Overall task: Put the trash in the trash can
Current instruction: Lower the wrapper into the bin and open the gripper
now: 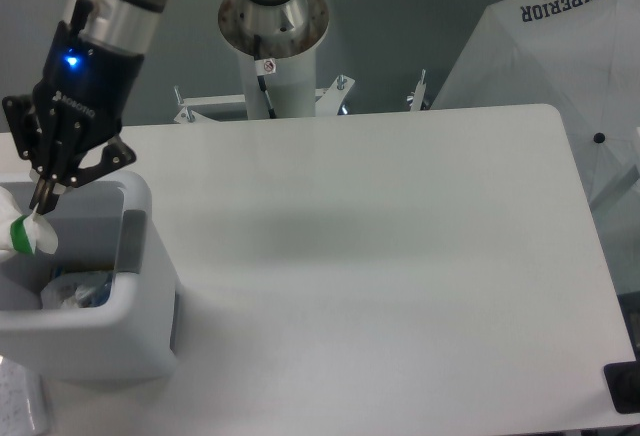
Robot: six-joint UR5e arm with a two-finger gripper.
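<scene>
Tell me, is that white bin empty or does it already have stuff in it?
Not empty. Inside the trash can lies a crumpled white wad, and the gripper holds a green-striped paper wad above the opening.

The black two-finger gripper, hard and matt like plastic, hangs from a brushed silver metal wrist. Pinched at its tips is a crumpled white paper wad with a green stripe, soft and creased. Below it the boxy white plastic bin looks smooth, faintly glossy, on a smooth matt white table
</scene>
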